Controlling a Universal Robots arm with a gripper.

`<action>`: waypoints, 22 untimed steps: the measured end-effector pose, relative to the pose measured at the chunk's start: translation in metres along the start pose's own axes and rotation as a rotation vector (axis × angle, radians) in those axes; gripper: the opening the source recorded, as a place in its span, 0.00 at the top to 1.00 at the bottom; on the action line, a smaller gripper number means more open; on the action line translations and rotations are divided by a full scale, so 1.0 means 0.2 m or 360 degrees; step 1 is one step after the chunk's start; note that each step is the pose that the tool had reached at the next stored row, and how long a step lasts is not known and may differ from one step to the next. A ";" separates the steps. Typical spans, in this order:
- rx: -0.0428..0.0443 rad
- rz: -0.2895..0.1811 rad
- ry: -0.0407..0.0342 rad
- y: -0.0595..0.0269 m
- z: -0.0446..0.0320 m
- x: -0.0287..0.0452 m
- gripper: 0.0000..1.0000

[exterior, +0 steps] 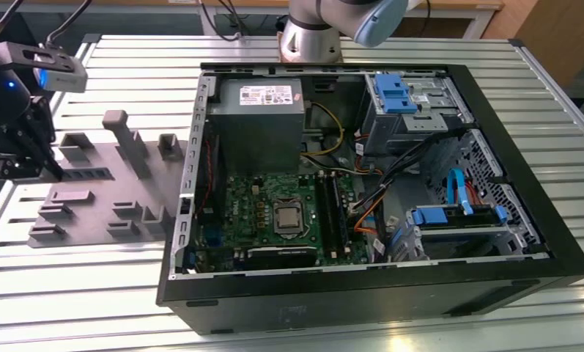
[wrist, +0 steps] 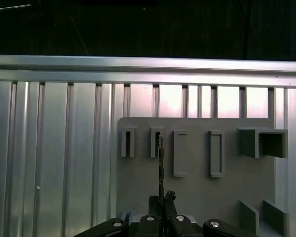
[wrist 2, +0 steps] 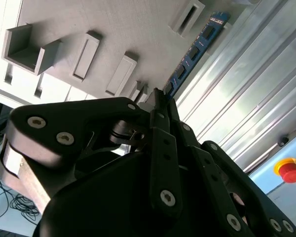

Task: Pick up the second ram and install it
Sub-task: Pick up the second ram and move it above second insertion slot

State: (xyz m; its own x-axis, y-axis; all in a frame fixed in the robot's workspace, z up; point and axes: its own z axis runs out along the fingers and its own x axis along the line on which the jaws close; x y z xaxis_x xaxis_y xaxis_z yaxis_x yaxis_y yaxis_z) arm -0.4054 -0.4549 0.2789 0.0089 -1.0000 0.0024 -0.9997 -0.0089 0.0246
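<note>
One gripper (wrist: 162, 200), jaws pinched on the near end of the second ram (wrist 2: 193, 53); the blue-green strip ran straight out from between them, edge-on in the first wrist view. Both sat over a grey slotted holder tray (wrist: 197, 197) on the ribbed metal surface (exterior: 96, 293); whether the strip was clear of its slot could not be told. The open computer case (exterior: 370, 293) stood well apart, toward the exterior view's right. Judged: pick-up in hand, seating in the motherboard (exterior: 262, 205) outstanding.

Open computer case (exterior: 370, 293) on slatted table (exterior: 77, 293); grey fixture tray (exterior: 89, 224) beside.
</note>
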 end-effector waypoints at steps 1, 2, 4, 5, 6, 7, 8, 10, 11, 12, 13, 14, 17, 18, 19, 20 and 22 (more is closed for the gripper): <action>0.0000 0.0000 0.0000 0.000 -0.004 0.000 0.86; 0.0000 0.0000 0.0000 0.000 -0.007 0.000 0.86; 0.0000 0.0000 0.0000 0.000 -0.016 0.000 0.86; 0.0000 0.0000 0.0000 0.001 -0.021 0.000 0.86; 0.0000 0.0000 0.0000 0.001 -0.025 0.000 0.86; 0.0000 0.0000 0.0000 0.001 -0.029 0.000 0.86; 0.0000 0.0000 0.0000 0.001 -0.033 0.000 0.86; 0.0000 0.0000 0.0000 0.001 -0.041 0.000 0.86; 0.0000 0.0000 0.0000 0.001 -0.045 0.000 0.86; 0.0000 0.0000 0.0000 0.001 -0.050 0.000 0.86; 0.0000 0.0000 0.0000 0.001 -0.055 0.000 0.86; 0.0000 0.0000 0.0000 0.001 -0.060 0.000 0.86; 0.0000 0.0000 0.0000 0.002 -0.075 0.000 0.86; 0.0000 0.0000 0.0000 0.002 -0.080 0.000 0.86; 0.0000 0.0000 0.0000 0.002 -0.084 0.000 0.86; 0.0000 0.0000 0.0000 0.002 -0.088 0.000 0.86; 0.0000 0.0000 0.0000 0.002 -0.096 0.000 0.86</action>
State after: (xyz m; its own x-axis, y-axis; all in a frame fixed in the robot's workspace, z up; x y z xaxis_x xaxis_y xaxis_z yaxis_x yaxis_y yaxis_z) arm -0.4055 -0.4549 0.2981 0.0089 -1.0000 0.0025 -0.9997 -0.0088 0.0248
